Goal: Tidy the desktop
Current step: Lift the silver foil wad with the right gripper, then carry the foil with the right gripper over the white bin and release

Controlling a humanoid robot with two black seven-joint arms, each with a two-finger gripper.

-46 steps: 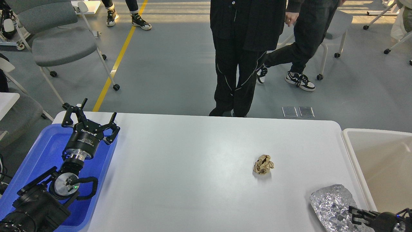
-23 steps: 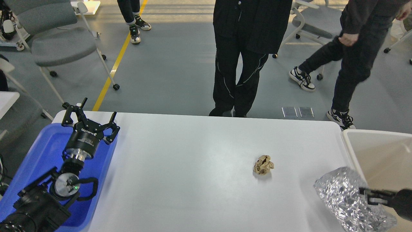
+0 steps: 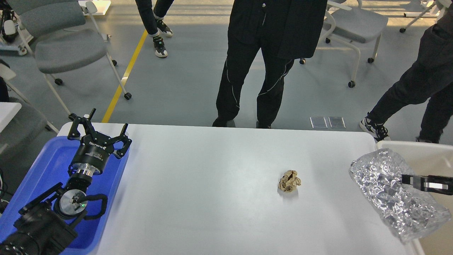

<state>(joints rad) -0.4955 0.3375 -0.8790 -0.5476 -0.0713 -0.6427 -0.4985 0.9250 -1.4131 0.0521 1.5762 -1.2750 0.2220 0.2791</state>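
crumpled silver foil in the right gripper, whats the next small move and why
Probably carry the crumpled silver foil sheet a little further right, then release it. The right gripper holds it lifted, straddling the near rim of the cream plastic bin, partly over the white desktop. Releasing now might drop it on the edge.

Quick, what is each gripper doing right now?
Left gripper: open, holding nothing, above the blue tray.
Right gripper: shut on the crumpled foil sheet.
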